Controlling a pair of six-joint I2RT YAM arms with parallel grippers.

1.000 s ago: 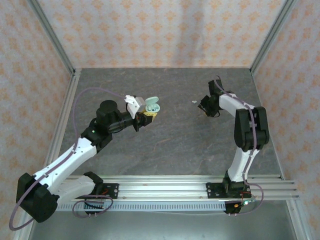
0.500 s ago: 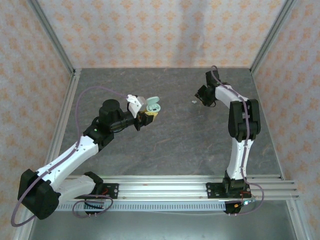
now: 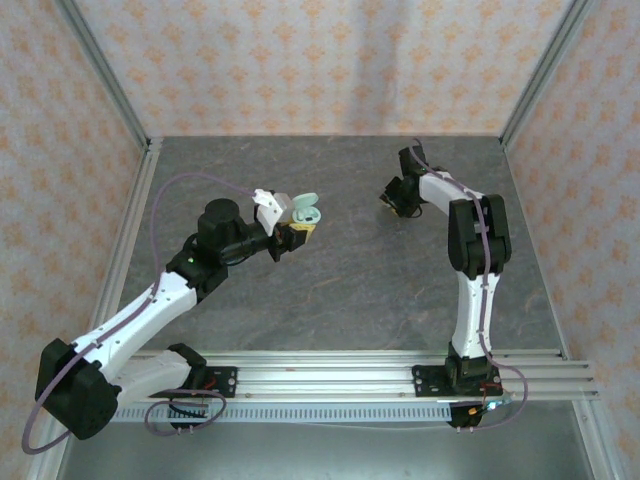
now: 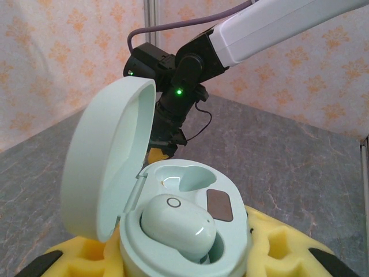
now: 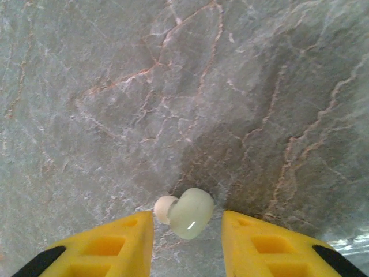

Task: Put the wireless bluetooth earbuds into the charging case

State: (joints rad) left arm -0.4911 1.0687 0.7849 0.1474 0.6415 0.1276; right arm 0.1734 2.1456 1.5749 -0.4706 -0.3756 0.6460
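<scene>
I see the grey stone table (image 3: 350, 290). My left gripper (image 3: 290, 232) is clamped on the mint charging case (image 4: 230, 242), its lid up and one earbud (image 4: 177, 225) seated inside. My right gripper (image 5: 187, 226) has its jaws apart astride the second earbud (image 5: 191, 212), which lies on the table.

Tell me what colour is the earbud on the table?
Pale whitish-green; the earbud shows best in the right wrist view.

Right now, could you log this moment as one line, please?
left tool: shut on open case, one earbud seated | right tool: open around loose earbud
</scene>
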